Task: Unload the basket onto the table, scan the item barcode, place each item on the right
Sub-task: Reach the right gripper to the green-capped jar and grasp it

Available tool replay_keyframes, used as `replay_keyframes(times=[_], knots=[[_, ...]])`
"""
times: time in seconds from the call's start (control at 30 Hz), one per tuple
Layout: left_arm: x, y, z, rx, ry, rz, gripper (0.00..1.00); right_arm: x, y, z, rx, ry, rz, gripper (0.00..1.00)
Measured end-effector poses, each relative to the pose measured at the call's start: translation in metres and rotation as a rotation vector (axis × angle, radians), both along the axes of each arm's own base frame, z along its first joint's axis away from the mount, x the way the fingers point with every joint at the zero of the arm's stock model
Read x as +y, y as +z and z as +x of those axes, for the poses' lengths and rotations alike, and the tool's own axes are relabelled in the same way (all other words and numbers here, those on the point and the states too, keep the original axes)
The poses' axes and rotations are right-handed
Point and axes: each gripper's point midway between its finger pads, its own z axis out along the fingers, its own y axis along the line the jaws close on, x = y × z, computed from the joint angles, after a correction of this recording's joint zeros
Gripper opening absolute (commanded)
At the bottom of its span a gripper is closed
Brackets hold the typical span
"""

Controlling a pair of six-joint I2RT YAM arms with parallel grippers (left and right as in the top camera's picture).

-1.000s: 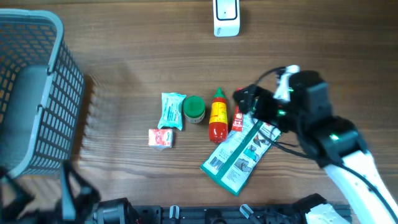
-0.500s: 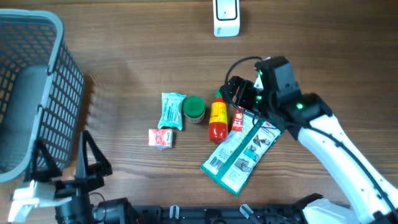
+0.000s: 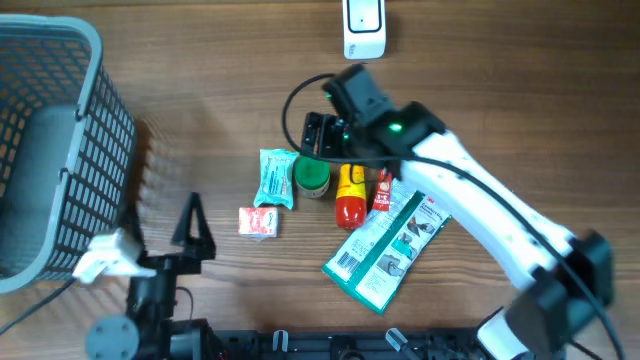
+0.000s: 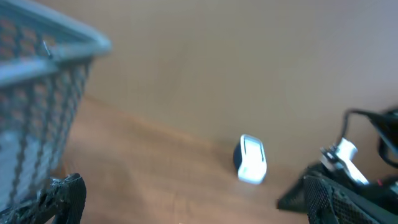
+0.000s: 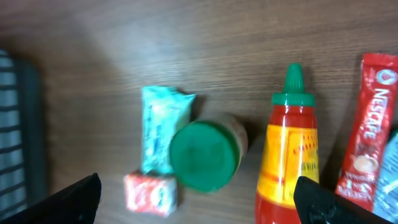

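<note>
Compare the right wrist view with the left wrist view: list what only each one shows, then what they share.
Right wrist only: teal packet, green-lidded jar, red sauce bottle, Nescafe stick, small red box. Left wrist only: the white scanner and, clearly, the grey basket. Both: the wooden table; a blurred grey edge in the right wrist view may be the basket too.

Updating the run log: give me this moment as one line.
right fingers: open over green-lid jar | left fingers: open, empty | scanner: untouched
</note>
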Motion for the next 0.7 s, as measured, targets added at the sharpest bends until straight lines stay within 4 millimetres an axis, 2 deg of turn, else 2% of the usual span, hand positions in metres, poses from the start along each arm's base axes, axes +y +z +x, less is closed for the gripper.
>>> replay_keyframes(times=[0.1,0.27,0.5,0.57,0.7], knots=[[-0.003,-0.016,0.005,0.039,-0.018,-0.003,1.0,0.005,-0.028,0.01,0.027,-0.02,-0.028,0.99],[-0.004,-0.015,0.005,0.033,-0.021,-0.002,1.0,0.016,-0.042,0.023,0.011,-0.036,-0.005,1.0],[-0.004,-0.025,0.005,0.074,-0.021,-0.005,1.0,0.03,-0.056,0.013,0.036,-0.013,-0.018,0.98],[-0.004,-0.029,0.004,0.093,-0.022,-0.006,1.0,0.033,-0.063,0.011,0.048,-0.004,-0.027,0.94],[-0.004,-0.035,0.004,0.114,-0.022,-0.008,1.0,0.035,-0.084,0.008,0.093,-0.003,-0.052,0.9]])
